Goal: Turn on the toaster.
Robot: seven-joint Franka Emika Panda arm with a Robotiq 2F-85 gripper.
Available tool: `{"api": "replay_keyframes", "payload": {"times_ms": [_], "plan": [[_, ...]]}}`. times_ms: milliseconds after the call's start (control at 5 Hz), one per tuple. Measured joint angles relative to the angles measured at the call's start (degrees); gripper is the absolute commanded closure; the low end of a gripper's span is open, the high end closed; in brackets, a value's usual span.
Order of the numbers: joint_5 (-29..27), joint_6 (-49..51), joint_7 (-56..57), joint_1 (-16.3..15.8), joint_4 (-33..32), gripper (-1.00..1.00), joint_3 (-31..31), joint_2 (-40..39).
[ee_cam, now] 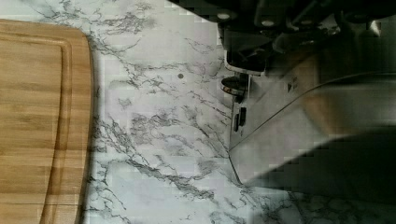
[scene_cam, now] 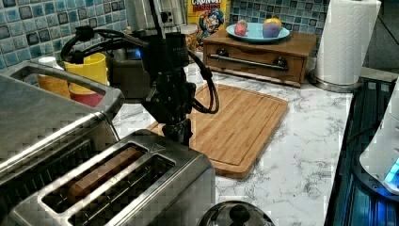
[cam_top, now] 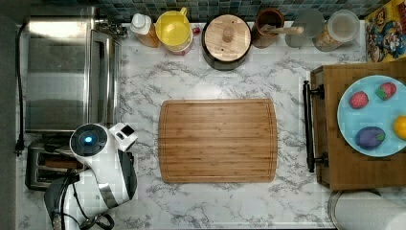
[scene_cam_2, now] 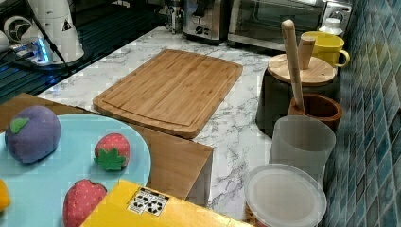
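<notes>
Marble counter [cam_top: 215, 201]: one toaster [scene_cam: 127, 188], seemingly loaded.

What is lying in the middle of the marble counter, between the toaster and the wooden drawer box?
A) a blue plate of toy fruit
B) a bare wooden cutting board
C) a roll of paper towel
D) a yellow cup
B: the cutting board lies flat mid-counter with nothing on it, right of the toaster in the top view.

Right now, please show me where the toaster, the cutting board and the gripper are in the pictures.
toaster [scene_cam: 110, 181]: left view, on the steel top between its two slots.
cutting board [cam_top: 218, 141]: top view, on the middle of its wooden face.
gripper [scene_cam: 178, 132]: left view, on its black tip at the toaster's far end.
</notes>
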State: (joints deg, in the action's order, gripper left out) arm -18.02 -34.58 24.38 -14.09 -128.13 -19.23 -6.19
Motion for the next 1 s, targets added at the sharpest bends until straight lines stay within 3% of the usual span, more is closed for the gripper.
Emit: {"api": "replay_keyframes", "payload": {"times_ms": [1000], "plan": [[-8.81,-11.47,5.39,0.71,-9.51,1.0,-0.64,4.79]]}}
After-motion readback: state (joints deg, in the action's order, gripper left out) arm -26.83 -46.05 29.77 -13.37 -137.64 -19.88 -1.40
